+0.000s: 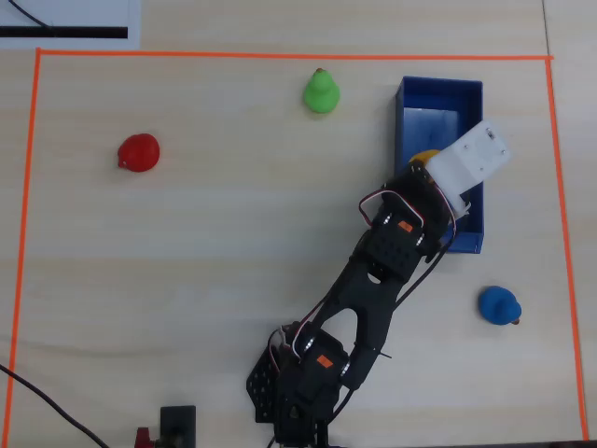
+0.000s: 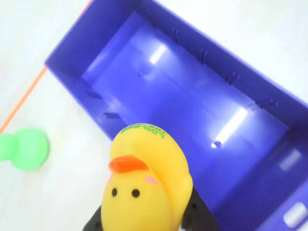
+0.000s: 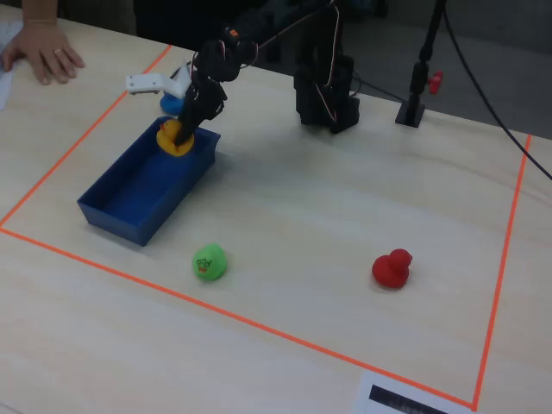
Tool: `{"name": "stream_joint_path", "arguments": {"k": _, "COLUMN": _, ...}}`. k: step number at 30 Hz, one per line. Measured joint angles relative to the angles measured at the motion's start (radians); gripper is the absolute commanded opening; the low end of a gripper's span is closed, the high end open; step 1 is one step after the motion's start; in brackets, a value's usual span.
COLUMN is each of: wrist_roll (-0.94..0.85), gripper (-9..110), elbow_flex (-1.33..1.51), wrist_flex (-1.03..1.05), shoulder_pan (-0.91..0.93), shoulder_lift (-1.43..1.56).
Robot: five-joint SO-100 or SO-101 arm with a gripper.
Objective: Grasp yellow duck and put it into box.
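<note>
Your gripper (image 2: 144, 226) is clamped on the yellow duck (image 2: 144, 183), fingers pinching it from both sides in wrist view. Duck's held above the near end of the blue box (image 3: 129, 211), over its interior, not touching the floor. Green duck (image 1: 321, 91), red duck (image 1: 139, 152), blue duck (image 1: 499, 305) sit outside on the table (image 1: 205, 243), inside the orange tape (image 1: 280, 55).

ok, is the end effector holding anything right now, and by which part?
Yes: the yellow duck, gripped at its head by the end effector, head up, above the blue box.
</note>
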Motion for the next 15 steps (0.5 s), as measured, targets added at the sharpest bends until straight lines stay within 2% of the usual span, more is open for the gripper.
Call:
{"name": "stream_joint_path", "arguments": {"k": 2, "wrist_roll": 0.0, "gripper": 5, "elbow_flex": 0.0, "wrist_flex": -0.031, "shoulder_pan": 0.0, "shoulder_lift": -0.032}}
{"name": "stream_joint_path", "arguments": {"k": 5, "wrist_roll": -0.003, "gripper": 33, "elbow_flex": 0.0, "wrist_flex": -0.038, "shoulder_pan": 0.018, "shoulder_lift": -0.067}}
{"name": "stream_joint_path", "arguments": {"k": 6, "wrist_roll": -0.008, "gripper": 37, "elbow_flex": 0.0, "wrist_flex": -0.038, "shoulder_pan": 0.02, "shoulder_lift": -0.067}}
{"name": "stream_joint_path", "arguments": {"k": 11, "wrist_roll": -0.015, "gripper": 40, "elbow_flex": 0.0, "wrist_flex": -0.038, "shoulder_pan": 0.009, "shoulder_lift": -0.067}}
{"name": "stream_joint_path", "arguments": {"k": 13, "wrist_roll": -0.009, "gripper": 32, "elbow_flex": 0.0, "wrist_flex": -0.021, "shoulder_pan": 0.009, "shoulder_lift": -0.067}}
{"name": "stream_joint_path", "arguments": {"k": 15, "wrist_roll": 0.006, "gripper": 17, "elbow_flex": 0.0, "wrist_flex": 0.029, "shoulder_pan": -0.006, "shoulder_lift": -0.066}}
